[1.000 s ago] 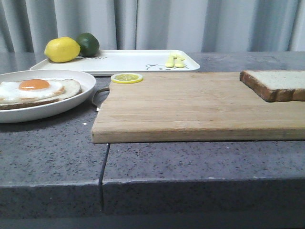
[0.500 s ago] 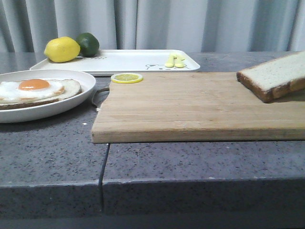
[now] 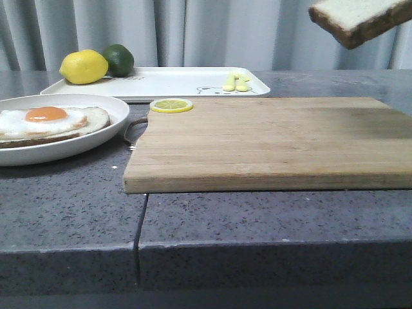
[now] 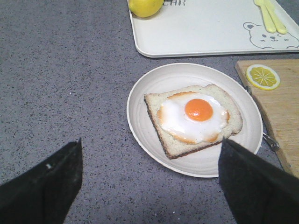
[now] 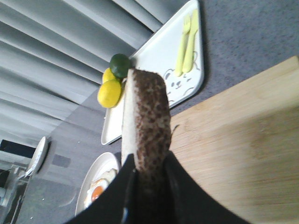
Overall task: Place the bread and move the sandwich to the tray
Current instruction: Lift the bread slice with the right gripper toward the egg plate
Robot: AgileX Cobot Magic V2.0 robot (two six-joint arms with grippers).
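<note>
The right pincer (image 5: 147,179) is clenched edge-on around the pale square bread slice with dark crust (image 5: 145,126), held high above the wooden cutting board (image 3: 270,138), where so narrow a grip could let it tilt or slip.

left end effector (image 4: 149,186): two dark fingers (image 4: 42,186) spread wide apart, nothing between them, held above the tabletop (image 4: 60,84). right end effector (image 5: 148,184): black fingers (image 5: 180,191) pressed against both faces of the bread (image 5: 145,126), raised clear of the tabletop.
</note>
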